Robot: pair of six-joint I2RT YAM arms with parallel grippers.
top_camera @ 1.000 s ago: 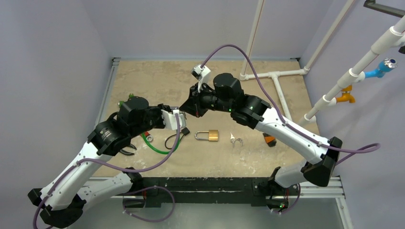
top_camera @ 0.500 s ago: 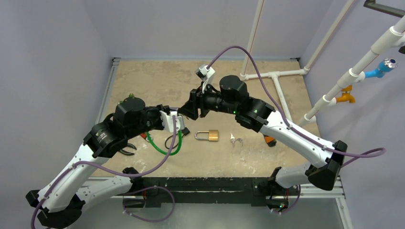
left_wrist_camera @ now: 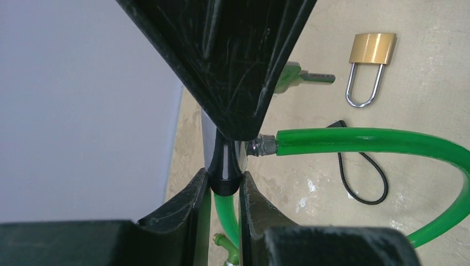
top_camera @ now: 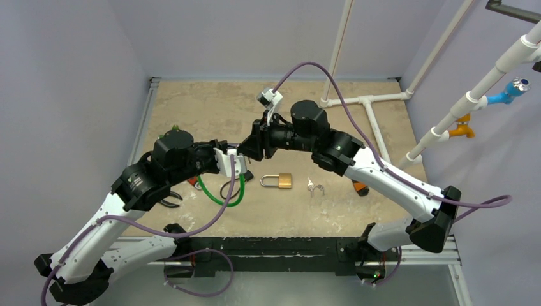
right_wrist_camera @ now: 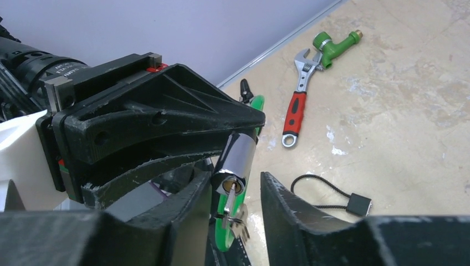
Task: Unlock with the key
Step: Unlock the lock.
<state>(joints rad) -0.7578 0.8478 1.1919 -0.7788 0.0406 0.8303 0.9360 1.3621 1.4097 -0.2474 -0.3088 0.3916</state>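
Padlock (top_camera: 284, 181) between cable lock (left_wrist_camera: 360, 141) and loose keys (top_camera: 313, 187)

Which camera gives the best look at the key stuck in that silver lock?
The right wrist view: the key hangs from the keyhole of the silver lock, between the fingers of the right gripper. The left wrist view shows only the lock's barrel; the top view hides the key entirely.

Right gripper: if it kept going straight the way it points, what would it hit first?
Probably the key in the lock cylinder, sitting between the right gripper's open jaws; the left gripper clamps that cylinder. Depth is unclear.
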